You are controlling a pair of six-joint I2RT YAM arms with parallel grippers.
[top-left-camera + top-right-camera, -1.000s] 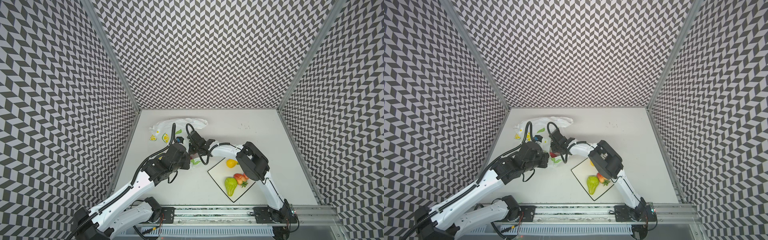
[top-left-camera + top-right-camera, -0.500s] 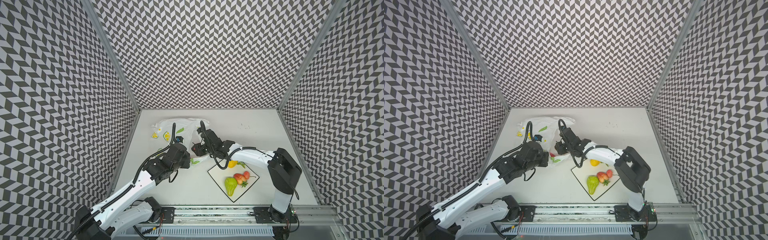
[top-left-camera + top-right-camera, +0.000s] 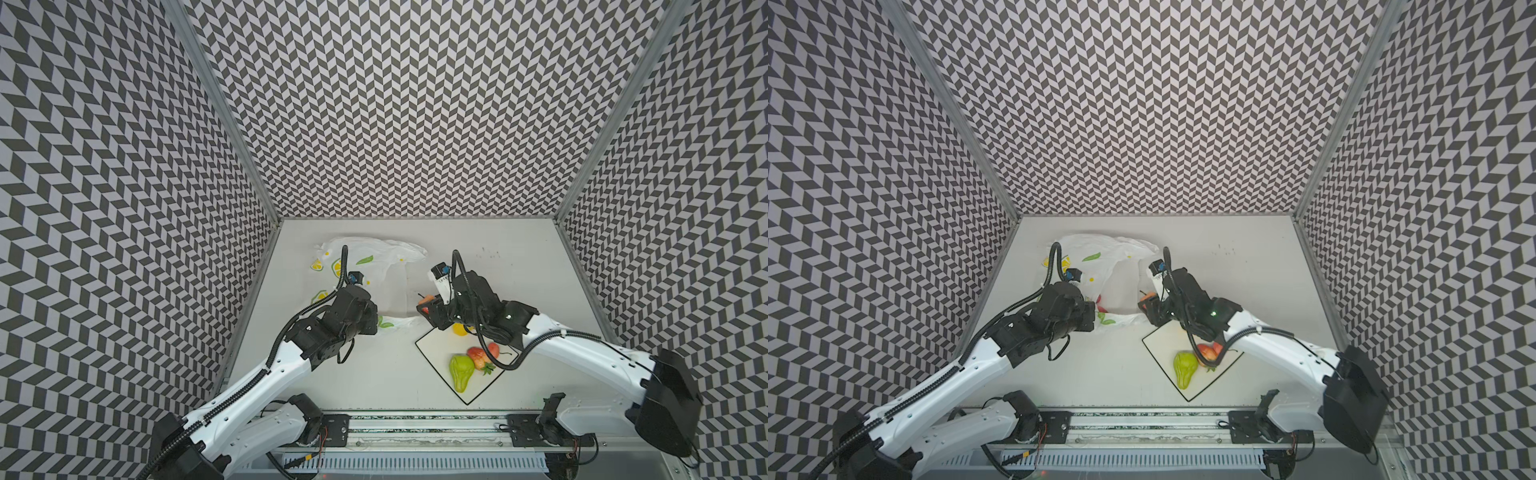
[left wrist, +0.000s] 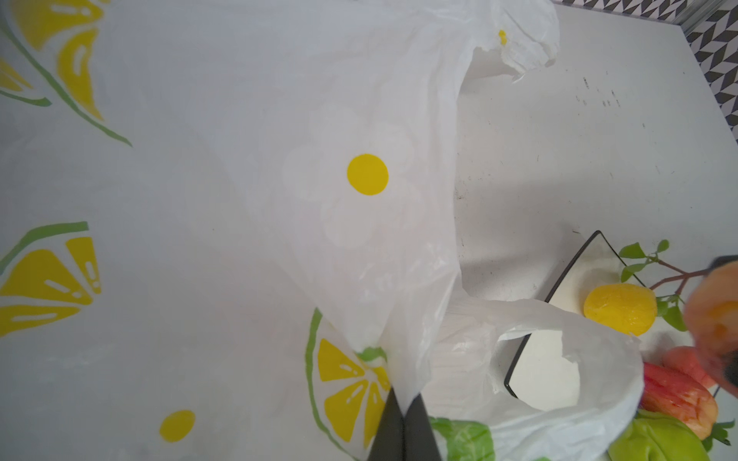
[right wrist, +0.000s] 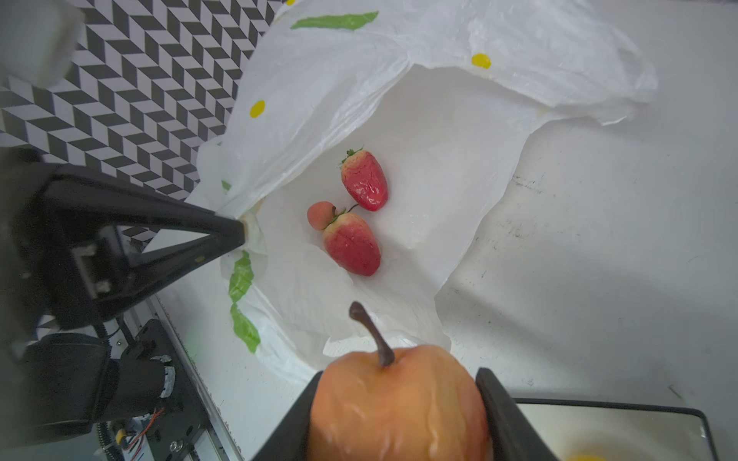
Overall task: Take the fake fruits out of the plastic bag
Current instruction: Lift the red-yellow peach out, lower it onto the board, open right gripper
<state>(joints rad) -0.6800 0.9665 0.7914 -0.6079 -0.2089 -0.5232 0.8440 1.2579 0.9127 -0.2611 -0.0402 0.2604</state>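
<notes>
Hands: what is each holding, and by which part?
Right hand grips the apple across its sides; left hand pinches the plastic bag at its rim.

Right gripper (image 3: 427, 306): I see it clear of the plastic bag (image 3: 374, 257) now, over the far corner of the plate (image 3: 436, 353). 1 second back it reaches into the bag's mouth.
Apple (image 5: 399, 411): now out in the open, clamped between the right fingers. 1 second back I cannot make it out in either top view.
Right elbow (image 3: 665, 399): it goes from just above the plate to the far right of both top views.
Bag mouth: the right arm no longer covers it.
Lemon (image 3: 459, 329): in full view 1 second back, now mostly under the right wrist.
</notes>
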